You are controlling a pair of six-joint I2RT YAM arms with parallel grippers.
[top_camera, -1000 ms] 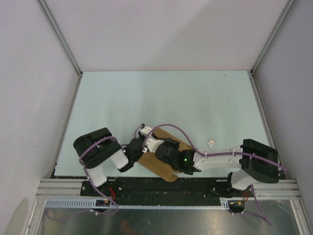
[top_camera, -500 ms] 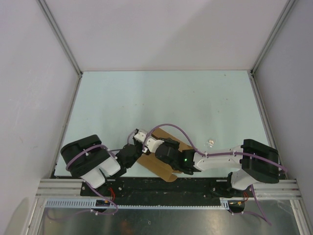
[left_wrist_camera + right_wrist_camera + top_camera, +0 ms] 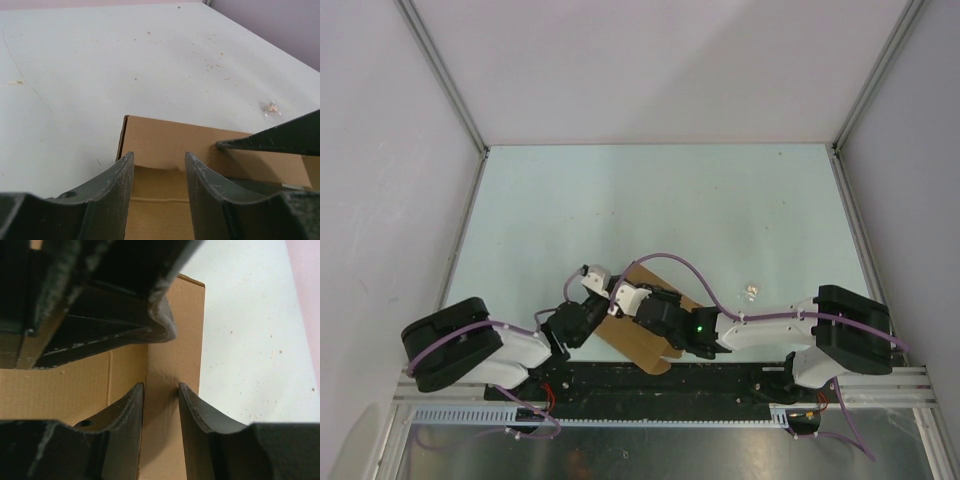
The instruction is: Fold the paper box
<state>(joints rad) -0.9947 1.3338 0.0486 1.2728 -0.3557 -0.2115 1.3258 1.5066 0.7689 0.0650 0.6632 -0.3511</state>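
Your paper box (image 3: 647,347) lies at the near edge of the tabletop (image 3: 670,210), a little left of its middle, with both arms meeting over its far-left end. It is plain brown thin cardboard. From above it reads as a slanted, mostly flat sheet whose near end is rounded and reaches the tabletop's near edge.

In the left wrist view one panel stands up as a low wall with a sharp corner on the left. A flatter panel lies in front of it, and a crease line runs across that one.

Your left gripper (image 3: 159,167) has its jaws apart. They frame the foot of that wall, with brown card showing in the gap and nothing pinched.

Your right gripper (image 3: 161,395) also has its jaws parted. They sit over a straight fold where a lighter panel meets a darker one, and neither pad can be seen pressing on the card. One dark finger of each gripper crosses into the other's wrist view, so the two tips are just beside each other.

A small clear scrap (image 3: 751,291) lies on the tabletop to the right of the box, apart from it.
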